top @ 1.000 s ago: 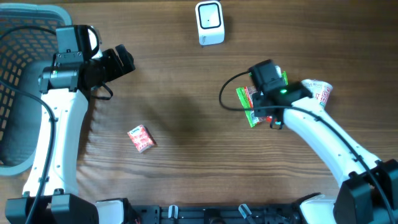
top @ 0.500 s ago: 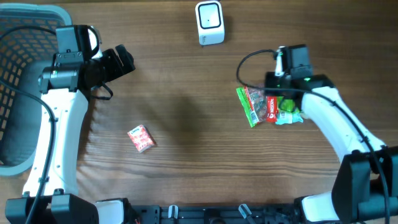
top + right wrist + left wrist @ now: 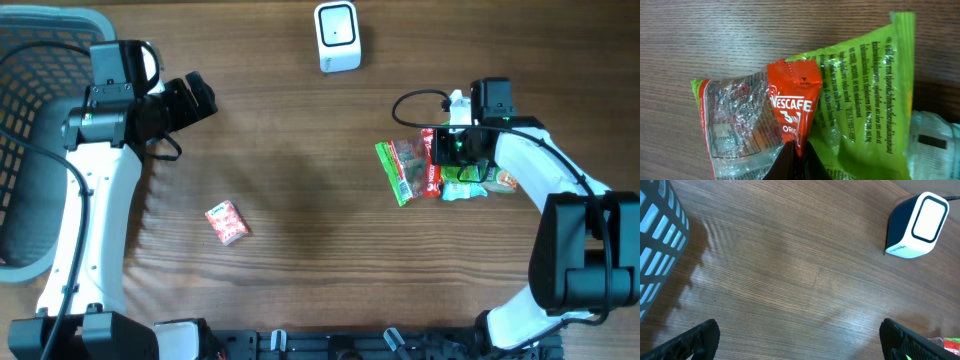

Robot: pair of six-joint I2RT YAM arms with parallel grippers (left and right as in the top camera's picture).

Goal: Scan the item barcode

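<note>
A red Nescafe sachet [image 3: 792, 107] lies on top of a green packet [image 3: 865, 100] and a clear-fronted packet [image 3: 735, 120]. My right gripper [image 3: 795, 155] is shut on the sachet's lower end, fingers pressed together around it. In the overhead view the right gripper [image 3: 455, 150] sits at the right side of this pile, with the red sachet [image 3: 432, 162] next to the green packet [image 3: 398, 170]. The white barcode scanner [image 3: 337, 36] stands at the table's far edge. My left gripper [image 3: 205, 100] hovers wide open at the left, holding nothing, with the scanner [image 3: 917, 225] ahead of its fingers [image 3: 700, 340].
A small red packet [image 3: 226, 222] lies alone on the wood at lower left. A dark mesh basket [image 3: 30, 150] fills the left edge and shows at the left of the left wrist view as the basket wall [image 3: 660, 240]. More packets [image 3: 490, 182] lie under the right arm.
The right arm swung from over the green packet to the pile's right side, and its jaws closed on the red sachet. The left arm has not moved.
</note>
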